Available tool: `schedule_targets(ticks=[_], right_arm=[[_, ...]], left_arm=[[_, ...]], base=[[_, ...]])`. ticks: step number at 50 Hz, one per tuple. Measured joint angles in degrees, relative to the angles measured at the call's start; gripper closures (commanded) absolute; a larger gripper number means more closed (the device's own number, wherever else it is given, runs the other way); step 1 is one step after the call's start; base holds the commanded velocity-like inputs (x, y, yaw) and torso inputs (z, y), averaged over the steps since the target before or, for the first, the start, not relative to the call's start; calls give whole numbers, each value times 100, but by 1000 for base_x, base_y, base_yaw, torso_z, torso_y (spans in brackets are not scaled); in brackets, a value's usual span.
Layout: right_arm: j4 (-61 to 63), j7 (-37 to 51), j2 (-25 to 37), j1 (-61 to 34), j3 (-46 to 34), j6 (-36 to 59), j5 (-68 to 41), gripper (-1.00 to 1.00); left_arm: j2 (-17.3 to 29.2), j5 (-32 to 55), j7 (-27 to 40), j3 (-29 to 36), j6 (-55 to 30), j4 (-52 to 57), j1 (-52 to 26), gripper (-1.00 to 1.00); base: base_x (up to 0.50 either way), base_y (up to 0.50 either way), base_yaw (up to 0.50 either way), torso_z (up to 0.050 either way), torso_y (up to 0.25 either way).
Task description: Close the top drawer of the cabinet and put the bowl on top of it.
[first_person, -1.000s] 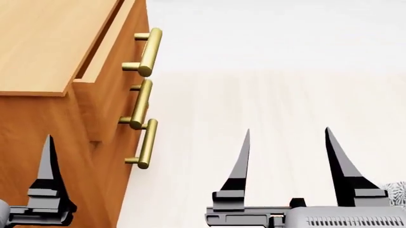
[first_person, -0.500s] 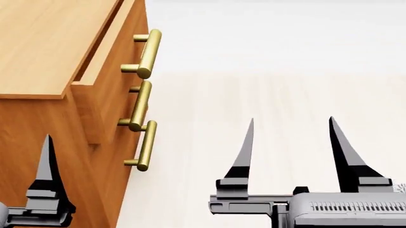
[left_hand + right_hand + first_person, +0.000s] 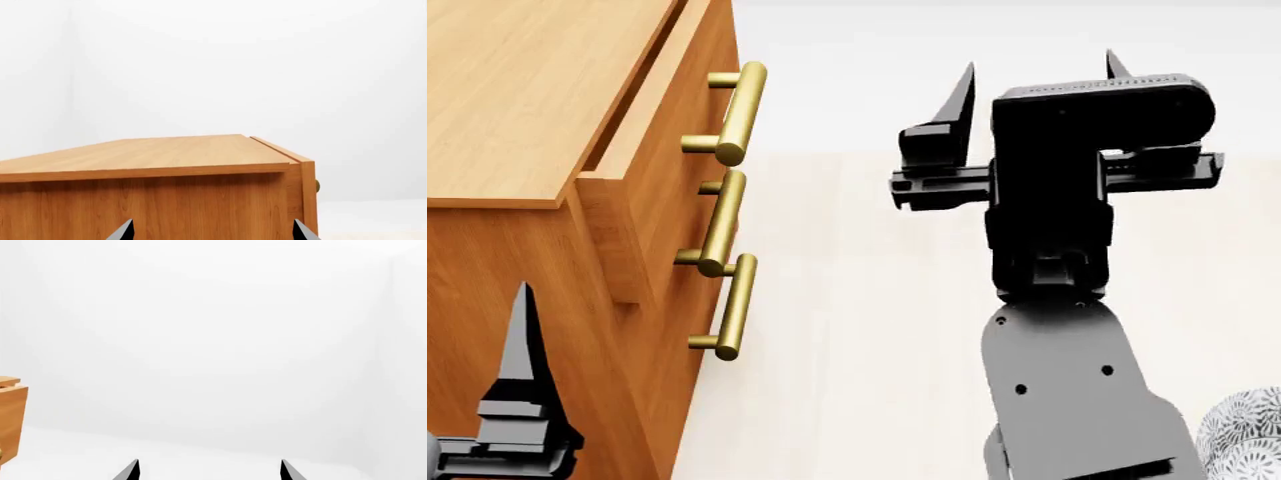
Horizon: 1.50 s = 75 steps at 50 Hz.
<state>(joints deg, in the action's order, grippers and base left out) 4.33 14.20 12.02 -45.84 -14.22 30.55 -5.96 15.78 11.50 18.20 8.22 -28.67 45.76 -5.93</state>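
Clearly the top drawer [image 3: 674,120] is not closed: in the head view its front stands out from the cabinet [image 3: 521,270] and a narrow gap shows between the front and the light flat top. Its brass handle [image 3: 737,112] points toward the open floor. The two lower drawers sit further in, each with a similar brass bar, the middle handle [image 3: 718,222] and the lowest handle [image 3: 734,306].

The right gripper [image 3: 1038,85] is raised to about the level of the top handle and stands well apart from it, out over the floor. Its two dark pointed fingers [image 3: 958,100] are spread wide and hold nothing. In the right wrist view both tips show with a wide space between them, and only a corner of the cabinet is visible at the edge.

The left gripper [image 3: 212,231] is low, in front of the side wall of the cabinet. In the left wrist view its two tips are spread apart, with the wooden side panel between and behind them; nothing is pinched. In the head view only one left finger [image 3: 521,350] shows, beside the cabinet side.

The bowl [image 3: 1244,440] lies on the floor at the lower right corner of the head view, near the right arm, far from both pairs of fingers and partly cut by the picture edge.

The floor [image 3: 868,300] is pale wood and the walls are plain white. No writing or label can be read.
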Motion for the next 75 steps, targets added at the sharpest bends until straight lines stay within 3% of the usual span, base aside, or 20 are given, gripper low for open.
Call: schedule_targets(ticks=[17,37,61,75], right_arm=[[-2600,-66,-597,-1516,-386,-731,139,-100],[-3764,143,-1071,-1962,-1121,-1276,-396,-100],[-5089,951,-1164,-2604,-3993,-2635,-2832,-100],[-5182,1441,-1145,-2944,-5666,-3247,-4281,-100]], left_arm=[[57,33,62,45,-74,30,-60,-100],[110,64,110,57,-7,-91,-66,-100],[163,106,143,27,141,-341,-60,-100],[184,131,168,29,179,-445,-74,-100]], base=[[0,0,0,0,0],[0,0,0,0,0],[0,0,0,0,0],[0,0,0,0,0]])
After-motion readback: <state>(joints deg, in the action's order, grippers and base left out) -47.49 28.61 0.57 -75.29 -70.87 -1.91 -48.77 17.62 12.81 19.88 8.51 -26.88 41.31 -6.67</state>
